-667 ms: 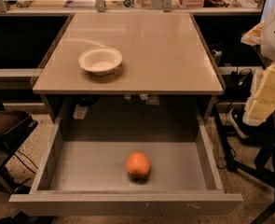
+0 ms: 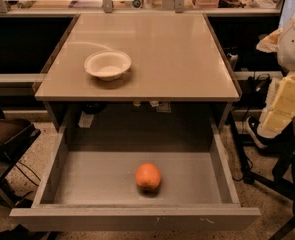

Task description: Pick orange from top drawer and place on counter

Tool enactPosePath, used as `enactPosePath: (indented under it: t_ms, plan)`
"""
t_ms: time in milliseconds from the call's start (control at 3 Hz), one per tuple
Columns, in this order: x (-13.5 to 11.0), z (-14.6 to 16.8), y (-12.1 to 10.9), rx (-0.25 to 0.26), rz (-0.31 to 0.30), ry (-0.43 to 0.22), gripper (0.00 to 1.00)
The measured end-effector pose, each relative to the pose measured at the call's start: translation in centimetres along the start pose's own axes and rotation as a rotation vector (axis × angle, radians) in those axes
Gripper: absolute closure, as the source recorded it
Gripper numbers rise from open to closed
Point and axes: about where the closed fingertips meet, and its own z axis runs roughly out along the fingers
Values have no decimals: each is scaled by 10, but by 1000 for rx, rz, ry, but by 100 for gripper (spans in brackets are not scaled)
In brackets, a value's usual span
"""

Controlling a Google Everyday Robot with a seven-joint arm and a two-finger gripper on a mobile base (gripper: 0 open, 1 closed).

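Observation:
The orange point(image 2: 148, 177) lies on the flat grey bottom of the open top drawer point(image 2: 87, 181), near the front and slightly right of centre. The drawer is pulled out fully below the beige-tan counter point(image 2: 177, 54). My gripper point(image 2: 283, 109) shows as a cream-coloured block on the arm at the right edge of the view. It hangs outside the drawer, to the right of the counter's front corner, well apart from the orange and holding nothing that I can see.
A white bowl point(image 2: 107, 64) stands on the counter's left half. A dark stool or case point(image 2: 7, 131) sits on the floor at the left. Cables and stand legs point(image 2: 259, 174) lie on the floor at the right. Cluttered shelves run behind the counter.

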Motion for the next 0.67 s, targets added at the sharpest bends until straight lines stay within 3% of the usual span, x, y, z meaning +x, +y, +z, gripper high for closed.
enactPosePath:
  t_ms: [333, 667]
  plan:
    - [-12, 62, 21, -89, -25, -112, 0]
    - [-54, 179, 70, -301, 10, -319, 0]
